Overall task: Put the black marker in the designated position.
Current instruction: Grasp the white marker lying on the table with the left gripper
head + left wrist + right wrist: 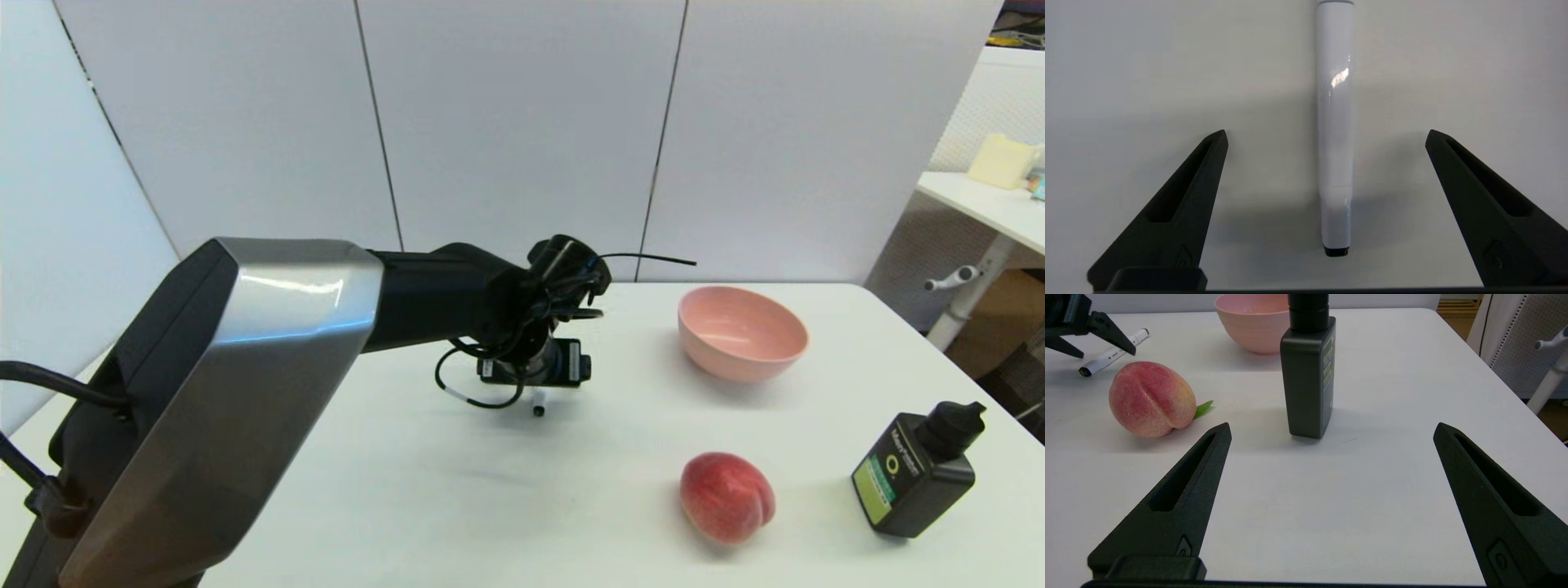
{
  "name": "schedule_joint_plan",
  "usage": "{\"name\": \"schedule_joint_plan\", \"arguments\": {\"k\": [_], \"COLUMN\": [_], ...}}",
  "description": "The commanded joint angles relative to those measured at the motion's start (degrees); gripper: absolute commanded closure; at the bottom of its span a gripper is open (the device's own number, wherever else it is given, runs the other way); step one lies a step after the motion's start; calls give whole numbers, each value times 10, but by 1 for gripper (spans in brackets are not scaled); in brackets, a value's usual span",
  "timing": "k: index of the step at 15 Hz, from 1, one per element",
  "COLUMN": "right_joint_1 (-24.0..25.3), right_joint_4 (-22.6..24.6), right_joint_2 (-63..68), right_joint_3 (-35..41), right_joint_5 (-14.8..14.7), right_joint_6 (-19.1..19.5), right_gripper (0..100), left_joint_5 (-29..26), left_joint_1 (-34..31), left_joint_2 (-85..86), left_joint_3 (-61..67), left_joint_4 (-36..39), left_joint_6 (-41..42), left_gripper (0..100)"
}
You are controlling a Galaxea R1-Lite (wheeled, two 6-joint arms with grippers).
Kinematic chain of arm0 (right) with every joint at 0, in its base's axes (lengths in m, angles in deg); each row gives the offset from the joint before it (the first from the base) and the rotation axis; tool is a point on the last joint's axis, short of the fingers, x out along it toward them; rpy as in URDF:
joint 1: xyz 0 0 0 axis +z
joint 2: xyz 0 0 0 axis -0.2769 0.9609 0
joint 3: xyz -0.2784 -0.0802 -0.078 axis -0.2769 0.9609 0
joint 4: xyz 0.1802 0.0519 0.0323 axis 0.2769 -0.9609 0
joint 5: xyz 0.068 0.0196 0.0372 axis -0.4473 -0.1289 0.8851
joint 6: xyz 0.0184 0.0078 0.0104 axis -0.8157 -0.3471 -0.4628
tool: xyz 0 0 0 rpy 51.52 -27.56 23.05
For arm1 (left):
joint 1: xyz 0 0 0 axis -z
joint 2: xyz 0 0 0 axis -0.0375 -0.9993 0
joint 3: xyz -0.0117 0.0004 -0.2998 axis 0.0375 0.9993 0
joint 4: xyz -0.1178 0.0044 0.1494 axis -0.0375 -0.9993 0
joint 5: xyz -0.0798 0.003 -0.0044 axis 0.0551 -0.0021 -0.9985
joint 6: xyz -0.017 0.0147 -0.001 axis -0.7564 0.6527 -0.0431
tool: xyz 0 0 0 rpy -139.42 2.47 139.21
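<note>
The left gripper [1327, 136] is hovering over the black marker [1335, 122], its 2 fingers spread wide on either side so they can close across the barrel. The marker is lying flat on the white table [457, 490], probably untouched, left of the pink bowl [741, 331]. The right gripper [1331, 428] is waiting open near the black bottle [1308, 375].

The marker [1334, 134] is a slim white pen with small black print and black tips. It lies flat on the counter [506, 490], well in from the edges, towards the far side, its barrel pointing roughly from near to far.
</note>
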Motion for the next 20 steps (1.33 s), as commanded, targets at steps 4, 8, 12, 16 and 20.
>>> {"name": "schedule_joint_plan", "arguments": {"k": [4, 8, 12, 16, 20], "right_joint_1": [0, 0, 0, 0, 0], "right_joint_4": [0, 0, 0, 0, 0], "right_joint_2": [1, 1, 1, 1, 1], "right_joint_3": [0, 0, 0, 0, 0], "right_joint_5": [0, 0, 0, 0, 0], "right_joint_6": [0, 0, 0, 0, 0], "right_gripper": [0, 0, 0, 0, 0], "left_joint_5": [3, 2, 3, 3, 3], "left_joint_1": [1, 1, 1, 0, 0], "left_joint_2": [-20, -22, -22, -24, -24], "left_joint_3": [-1, -2, -2, -2, -2], "left_joint_4": [29, 32, 32, 32, 31], "left_joint_6": [35, 39, 38, 38, 38], "left_gripper": [0, 0, 0, 100, 100]}}
